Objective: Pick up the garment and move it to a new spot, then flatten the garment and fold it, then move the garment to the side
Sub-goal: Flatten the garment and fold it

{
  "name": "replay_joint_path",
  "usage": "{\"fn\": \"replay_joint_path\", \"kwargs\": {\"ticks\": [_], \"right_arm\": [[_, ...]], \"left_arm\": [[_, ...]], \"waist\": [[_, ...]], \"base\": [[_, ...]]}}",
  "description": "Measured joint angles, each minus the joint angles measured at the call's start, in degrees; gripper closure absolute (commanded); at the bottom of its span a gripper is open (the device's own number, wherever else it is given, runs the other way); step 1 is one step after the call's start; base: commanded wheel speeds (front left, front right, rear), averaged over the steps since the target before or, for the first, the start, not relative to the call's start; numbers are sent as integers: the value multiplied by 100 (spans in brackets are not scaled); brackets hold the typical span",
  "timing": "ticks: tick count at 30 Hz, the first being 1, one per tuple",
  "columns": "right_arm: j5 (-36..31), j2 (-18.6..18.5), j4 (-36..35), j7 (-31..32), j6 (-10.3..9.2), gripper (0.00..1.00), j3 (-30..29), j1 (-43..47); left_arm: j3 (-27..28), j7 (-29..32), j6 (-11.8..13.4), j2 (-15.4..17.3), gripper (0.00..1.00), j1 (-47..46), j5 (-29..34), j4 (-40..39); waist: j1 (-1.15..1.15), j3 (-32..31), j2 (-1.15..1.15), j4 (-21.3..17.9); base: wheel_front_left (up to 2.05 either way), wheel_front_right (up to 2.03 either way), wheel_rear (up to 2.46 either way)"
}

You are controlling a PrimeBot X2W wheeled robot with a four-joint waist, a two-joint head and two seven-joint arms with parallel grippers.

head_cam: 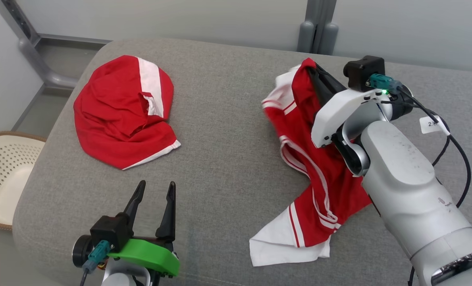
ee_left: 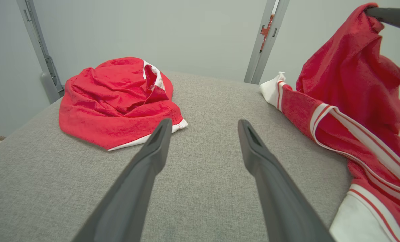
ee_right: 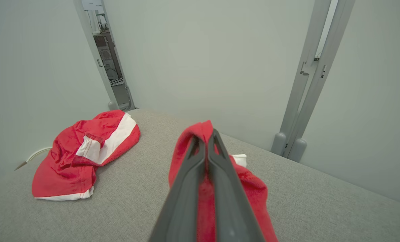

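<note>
Garment of thin red fabric with white stripes and a white hem is hanging from the right claw, over the right half of the wide padded surface covered in grey woven cloth. The two long dark fingers of this claw are pressing fully together, and a fold of the red fabric is sitting pinched between their tips. In the right wrist view the fabric is draping down on both sides of the closed fingers. The top of the garment is being held up in the air near the far edge of the surface. Its lower part is lying on the surface and reaching toward the near edge, where the white hem is spreading flat.

The left claw is hovering above the near edge, a little left of the middle. Its fingers are standing wide apart and are gripping nothing. It is staying clear of the garment, with bare grey cloth between them.

A second crumpled red garment with a broad white band is lying in a heap near the far left corner, well apart from both claws. Beyond the left edge, lower down, a cream plastic basket with small holes and a brown rim is standing.
</note>
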Motion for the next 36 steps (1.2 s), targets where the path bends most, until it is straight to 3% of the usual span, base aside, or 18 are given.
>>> {"fn": "replay_joint_path", "kwargs": {"ticks": [1, 2, 3, 4, 11, 22, 36], "right_arm": [[33, 41, 271, -44, 0, 100, 48, -113], [43, 68, 526, -83, 1, 60, 108, -203], [35, 77, 789, -113, 1, 26, 165, -279], [37, 85, 946, -204, 1, 0, 189, -318], [203, 83, 1720, -779, 1, 0, 343, -598], [439, -736, 2375, -989, 0, 0, 196, -615], [591, -697, 3075, -804, 0, 0, 220, -502]], "left_arm": [[-16, 0, 3, 0, 0, -30, -33, 0], [-29, 0, 5, 1, 0, -51, -49, 0], [-53, 0, 14, 1, 0, -66, -68, 0], [-64, 0, 21, 1, 0, -73, -77, 2], [-14, 0, 56, 1, 0, -88, -79, 2], [192, -1, 47, 0, 0, -62, 71, -80], [99, 0, 3, 0, 0, -298, 59, -122]], "waist": [[0, 26, 0, 37], [0, 51, 0, 70], [0, 76, 0, 104], [0, 95, 0, 128], [0, 158, 0, 138], [0, 115, 0, -207], [0, 574, 0, -158]], "base": [[0, 0, 0], [0, 0, 0], [0, 0, 0], [0, 0, 0], [0, 0, 0], [0, 0, 0], [0, 0, 0]]}}
